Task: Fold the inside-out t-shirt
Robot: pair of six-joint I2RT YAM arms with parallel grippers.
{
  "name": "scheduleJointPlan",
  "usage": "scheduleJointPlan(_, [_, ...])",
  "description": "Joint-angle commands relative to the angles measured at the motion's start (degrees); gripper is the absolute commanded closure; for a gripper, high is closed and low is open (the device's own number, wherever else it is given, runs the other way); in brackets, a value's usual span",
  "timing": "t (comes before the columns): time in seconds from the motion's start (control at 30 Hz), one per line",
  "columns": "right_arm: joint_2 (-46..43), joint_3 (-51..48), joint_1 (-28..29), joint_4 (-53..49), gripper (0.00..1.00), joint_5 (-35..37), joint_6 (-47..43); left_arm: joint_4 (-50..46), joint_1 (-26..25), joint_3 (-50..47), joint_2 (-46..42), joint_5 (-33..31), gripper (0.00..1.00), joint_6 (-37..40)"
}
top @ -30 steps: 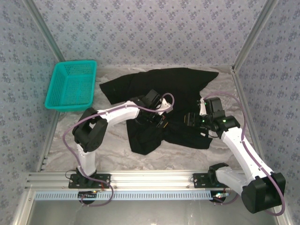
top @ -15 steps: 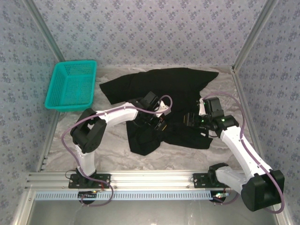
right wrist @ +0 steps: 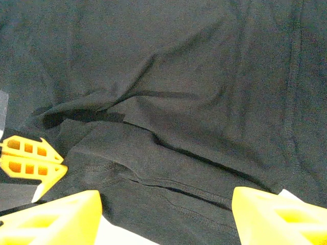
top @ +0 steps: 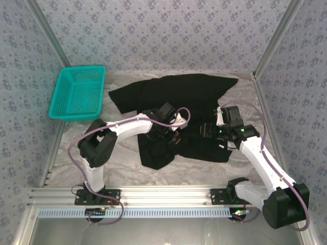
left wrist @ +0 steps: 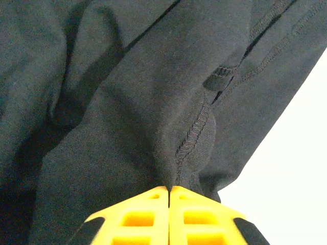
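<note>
Centrally on the black inside-out t-shirt [top: 189, 92], the left end effector [left wrist: 169, 190] is clenched on a seamed fold; the right end effector [right wrist: 166, 200] hangs spread wide over the shirt's hem.

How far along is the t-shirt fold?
Done: little. The t-shirt lies rumpled on the table, its near edge bunched, with no clean fold visible. In hand: the left gripper is shut on a pinch of its cloth, while the right gripper hangs open over the shirt and holds nothing. Left: the folds themselves.
</note>
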Motion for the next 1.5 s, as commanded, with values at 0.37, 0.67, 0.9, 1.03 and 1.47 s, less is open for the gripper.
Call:
scheduleJointPlan(0.37, [-4.2,-3.7,5.3,2.5,0.31,-4.8,-2.6,6.2,3.8,-5.2,-14.7,8.2,1.00,-11.3])
scheduleJointPlan(0.67, [-3.3,-6.8,15.4,7.8,0.33,-2.8,-3.9,1.1,3.9,-2.6,-11.5,5.8,1.00,-9.7])
scheduleJointPlan(0.9, [4.3,-14.0,19.5,22.2,0.39,1.8,3.2,2.6,4.3,-1.8,-8.8,7.2,1.00,-10.6])
scheduleJointPlan(1.03, [11.0,-15.6,20.4,25.3,0.54,4.1,6.5,2.5,5.2,-1.8,-9.2,6.7,1.00,-11.8])
scheduleJointPlan(1.47, [7.8,-18.8,20.4,10.7,0.98,11.6,16.4,3.0,8.8,-2.9,-11.7,4.4,0.98,-13.2])
